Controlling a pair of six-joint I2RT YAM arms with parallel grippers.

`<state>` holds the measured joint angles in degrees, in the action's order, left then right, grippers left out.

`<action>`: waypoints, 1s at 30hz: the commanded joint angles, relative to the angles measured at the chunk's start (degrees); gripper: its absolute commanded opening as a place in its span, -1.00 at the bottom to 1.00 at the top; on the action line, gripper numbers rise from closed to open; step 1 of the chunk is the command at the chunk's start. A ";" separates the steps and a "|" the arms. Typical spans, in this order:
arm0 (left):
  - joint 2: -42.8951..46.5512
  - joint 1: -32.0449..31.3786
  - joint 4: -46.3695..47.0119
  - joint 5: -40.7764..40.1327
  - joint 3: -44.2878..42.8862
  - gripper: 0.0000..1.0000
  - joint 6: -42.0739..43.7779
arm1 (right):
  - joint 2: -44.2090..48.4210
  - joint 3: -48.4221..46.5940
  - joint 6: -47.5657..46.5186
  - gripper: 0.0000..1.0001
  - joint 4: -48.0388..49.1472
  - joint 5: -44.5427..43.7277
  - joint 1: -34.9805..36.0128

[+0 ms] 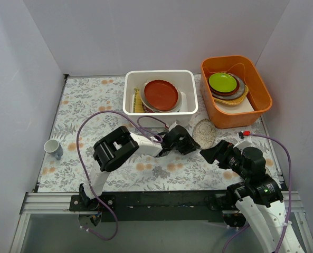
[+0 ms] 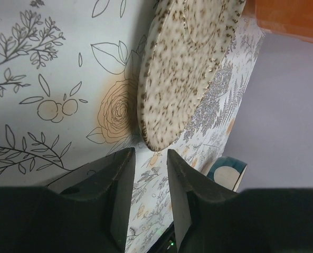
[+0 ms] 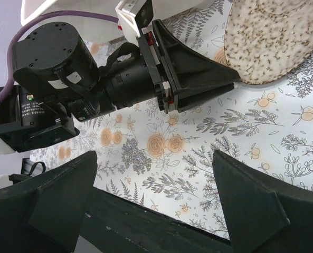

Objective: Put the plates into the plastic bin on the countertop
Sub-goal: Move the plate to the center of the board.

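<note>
Near the right edge of the countertop (image 1: 87, 100), just in front of the orange tub (image 1: 263, 90), the beige lacy plate (image 1: 204, 133) is lying tilted, apparently propped on the tub. The left gripper (image 2: 148, 174) is pointing at its near rim, fingers narrow and empty, tips just short of the edge. The right gripper (image 3: 155, 158) is hovering beside it, fingers wide, empty. Step looks like picking up this plate. The next move is calling for a rim pinch, then a carry to the plastic bin (image 1: 129, 95) at the far edge, where the red-brown plate (image 1: 161, 94) is sitting on top. No readable writing; the arm sticker is too small.
</note>
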<state>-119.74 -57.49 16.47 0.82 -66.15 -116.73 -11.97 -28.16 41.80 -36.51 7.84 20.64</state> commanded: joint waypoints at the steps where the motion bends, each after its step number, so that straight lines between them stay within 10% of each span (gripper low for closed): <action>1: -3.04 0.63 -9.35 -5.48 -0.55 -0.39 -9.04 | 0.72 0.30 -0.49 0.94 0.56 -0.45 0.19; 30: -1.73 1.95 -10.76 -1.17 7.78 -1.00 -10.37 | 0.98 1.18 -0.40 0.93 0.56 -0.37 0.19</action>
<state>-121.27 -56.71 19.68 1.96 -64.82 -117.78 -11.62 -27.27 41.80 -37.21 7.79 20.64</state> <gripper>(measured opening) 0.082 0.970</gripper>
